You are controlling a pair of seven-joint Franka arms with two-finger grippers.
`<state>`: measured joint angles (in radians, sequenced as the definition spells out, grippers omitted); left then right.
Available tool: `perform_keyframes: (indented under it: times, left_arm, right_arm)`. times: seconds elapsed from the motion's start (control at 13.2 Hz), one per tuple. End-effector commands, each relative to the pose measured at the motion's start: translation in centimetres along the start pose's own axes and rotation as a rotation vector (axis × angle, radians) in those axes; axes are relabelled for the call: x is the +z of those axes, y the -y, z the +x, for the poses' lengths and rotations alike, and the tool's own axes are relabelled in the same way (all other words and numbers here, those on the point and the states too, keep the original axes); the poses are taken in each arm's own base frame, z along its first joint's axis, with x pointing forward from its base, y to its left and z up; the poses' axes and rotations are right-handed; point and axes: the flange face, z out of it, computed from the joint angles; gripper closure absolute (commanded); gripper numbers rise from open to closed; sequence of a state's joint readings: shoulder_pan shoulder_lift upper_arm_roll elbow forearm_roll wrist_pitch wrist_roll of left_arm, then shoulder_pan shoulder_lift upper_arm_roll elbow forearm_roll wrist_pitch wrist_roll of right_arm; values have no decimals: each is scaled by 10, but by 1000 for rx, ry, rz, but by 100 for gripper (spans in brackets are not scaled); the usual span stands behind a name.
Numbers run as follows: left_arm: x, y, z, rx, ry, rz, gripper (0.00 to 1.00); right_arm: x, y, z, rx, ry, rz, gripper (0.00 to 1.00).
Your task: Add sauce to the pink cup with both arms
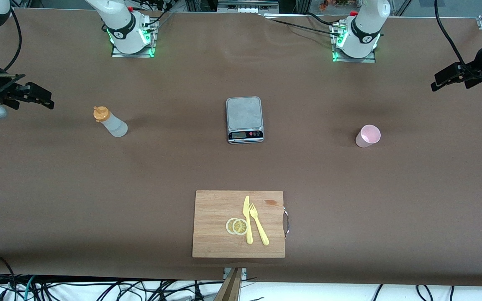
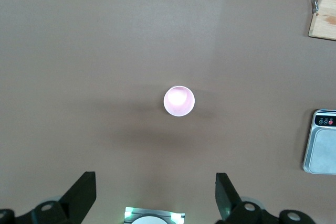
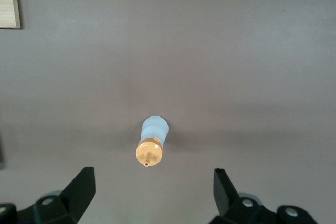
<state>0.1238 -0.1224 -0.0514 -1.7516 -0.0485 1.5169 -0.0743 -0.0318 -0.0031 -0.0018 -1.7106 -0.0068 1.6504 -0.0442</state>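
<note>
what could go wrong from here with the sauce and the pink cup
1. The squeeze bottle stands upright and narrow; the open right gripper, up at its end of the table, might tip it when closing.
2. The pink cup is small and looks light; the open left gripper could knock it, or sauce could miss its small mouth.
</note>
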Motion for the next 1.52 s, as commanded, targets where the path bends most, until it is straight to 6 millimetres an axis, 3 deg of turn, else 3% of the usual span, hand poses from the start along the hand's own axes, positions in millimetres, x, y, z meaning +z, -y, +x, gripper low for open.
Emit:
perform_keyframes:
  times: [0.0, 1.06, 1.22, 1.44]
  left_arm:
    - [-2, 0, -3, -4, -11, -22, 0]
    - [7, 1, 0, -6, -13, -18, 0]
    - [28, 2, 8, -8, -32, -17, 0]
    - [80, 6, 19, -14, -69, -13, 0]
  right_arm:
    - [-6, -3, 1, 8, -4, -21, 0]
    - [-5, -2, 2, 8, 1, -22, 0]
    - [-4, -2, 2, 8, 2, -22, 0]
    - [-2, -2, 3, 8, 5, -21, 0]
